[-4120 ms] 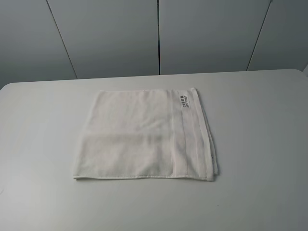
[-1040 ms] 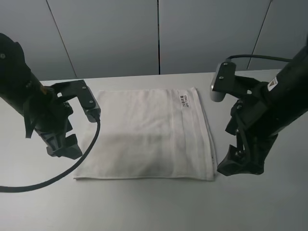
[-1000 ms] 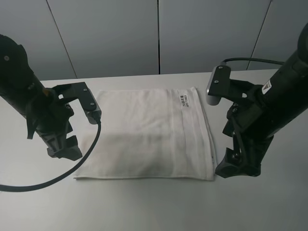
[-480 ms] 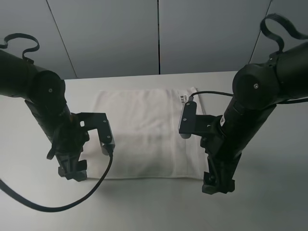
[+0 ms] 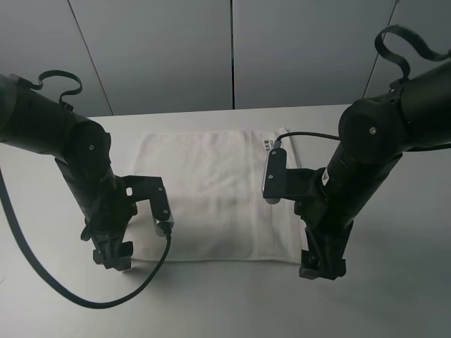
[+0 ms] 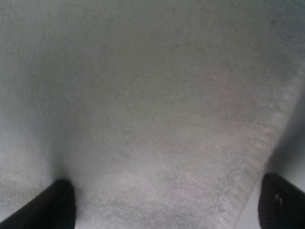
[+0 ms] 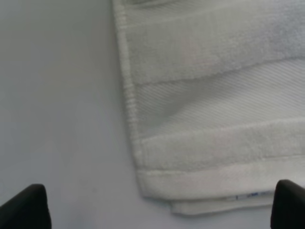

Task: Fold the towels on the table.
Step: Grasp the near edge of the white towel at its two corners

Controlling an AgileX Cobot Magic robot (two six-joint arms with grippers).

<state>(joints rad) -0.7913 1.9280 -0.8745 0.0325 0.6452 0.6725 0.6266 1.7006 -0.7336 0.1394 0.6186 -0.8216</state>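
The white terry towel (image 5: 211, 190) lies flat on the white table (image 5: 394, 303), folded into a near square, with its border band on the right and its label (image 5: 269, 145) at the far right corner. My left gripper (image 5: 113, 257) points down at the towel's near left corner. In the left wrist view the towel (image 6: 157, 109) fills most of the frame and the gripper (image 6: 167, 210) is open, with its fingertips (image 6: 57, 207) spread wide. My right gripper (image 5: 320, 267) points down at the near right corner. In the right wrist view that gripper (image 7: 157, 210) is open over the towel's banded corner (image 7: 214, 119).
Grey wall panels (image 5: 232, 49) stand behind the table's far edge. Black cables loop from both arms; the left one (image 5: 77, 299) trails over the table's near left. Bare tabletop (image 7: 57, 95) lies beside the towel's right edge.
Both arms came in from the towel's sides to its near corners and dropped low. In the last half second the left gripper shifted slightly right and nearer; the right barely moved.
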